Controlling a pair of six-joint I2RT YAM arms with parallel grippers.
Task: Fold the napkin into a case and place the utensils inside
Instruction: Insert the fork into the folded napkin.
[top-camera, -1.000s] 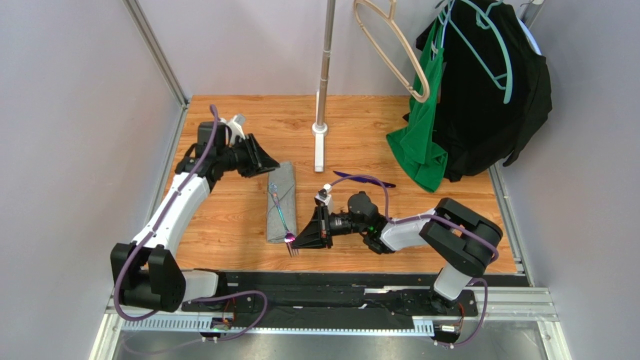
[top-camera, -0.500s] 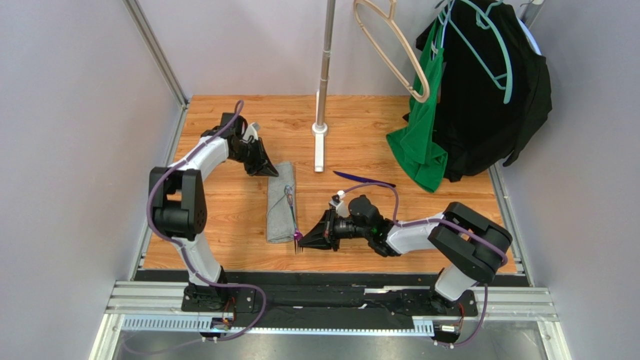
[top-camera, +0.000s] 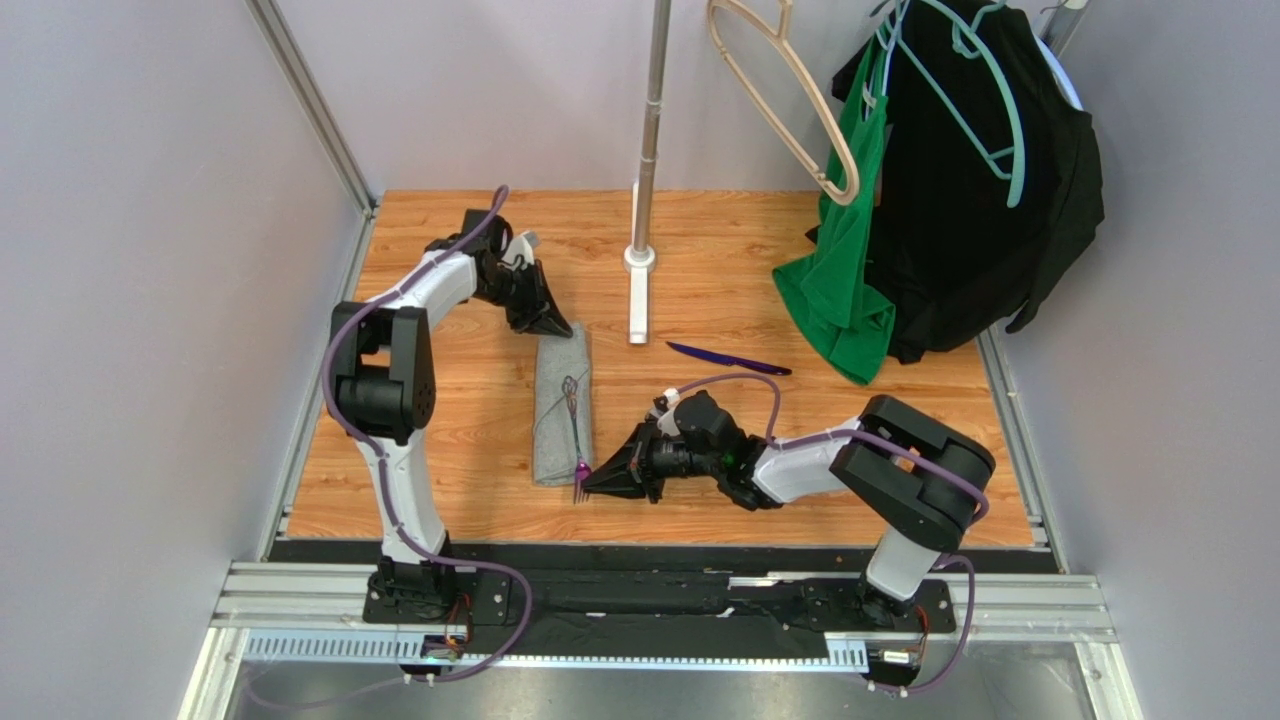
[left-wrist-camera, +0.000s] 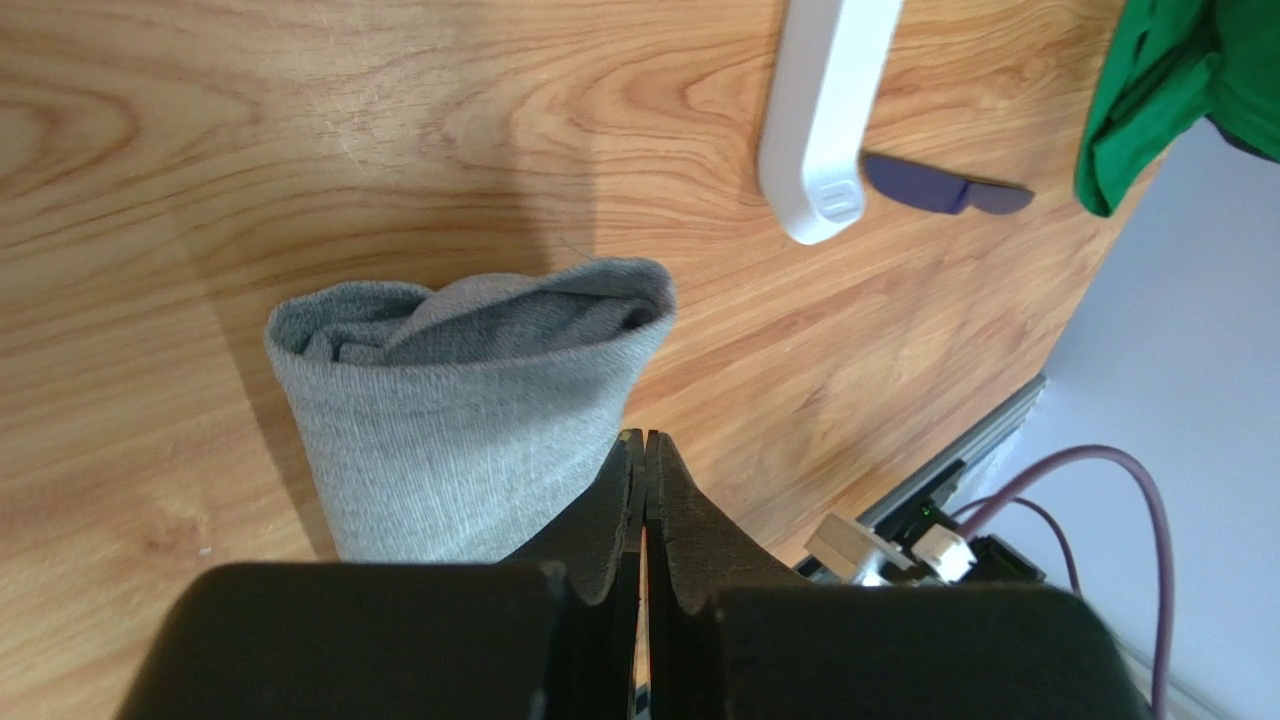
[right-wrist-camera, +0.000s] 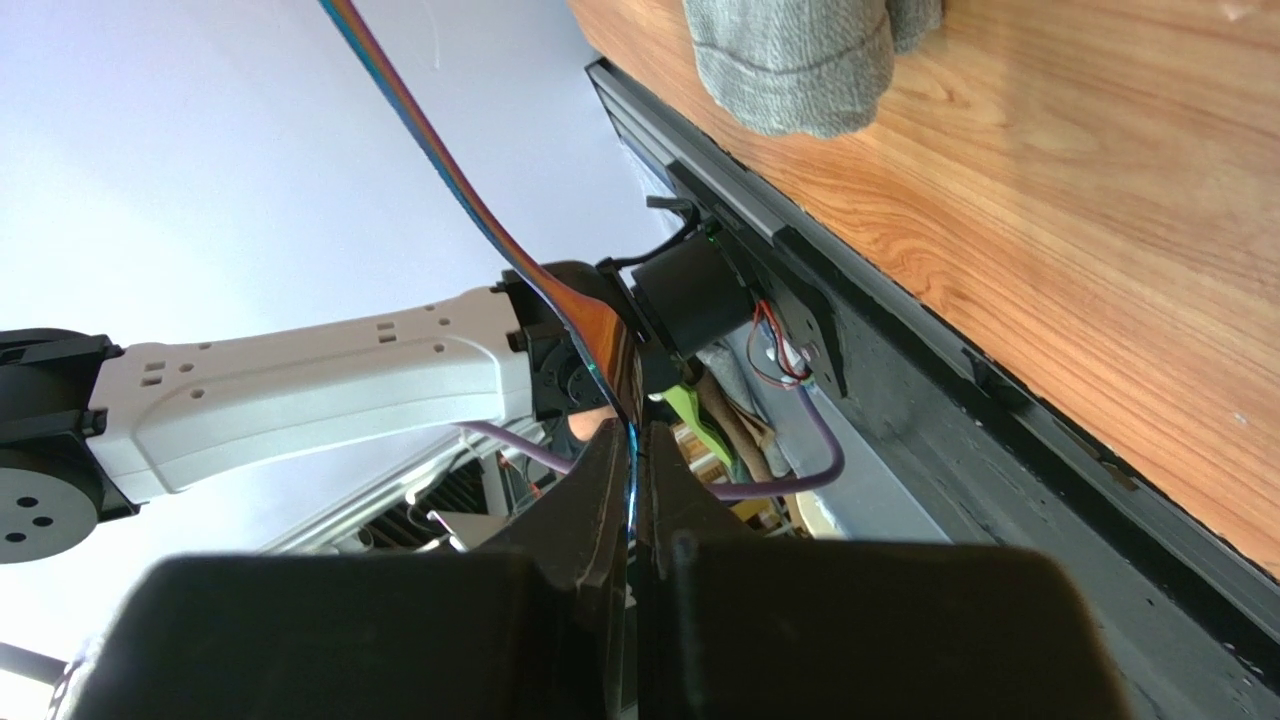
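Clenched flat against each other, the left jaws sit at the far end of the case (top-camera: 562, 408). Their fingers (left-wrist-camera: 601, 518) touch the edge of the grey cloth just beside its open mouth; whether any fold is caught between them I cannot tell. A second ago they stood a little apart over that same end, and the left arm (top-camera: 394, 353) has since come down from higher up.

The right jaws are clamped on the fork (top-camera: 580, 477); in the wrist view its thin, rainbow-sheened metal runs out from between the fingers (right-wrist-camera: 579, 495). The fork is held lengthwise above the case, its purple end just off the near edge. A second ago it was held more slanted over the strip.

The case rests on the wooden surface (top-camera: 451, 450), in the same place as before. The dark purple utensil (top-camera: 729, 359) lies unmoved on the surface, well apart to the right, near the white stand foot (top-camera: 639, 308).
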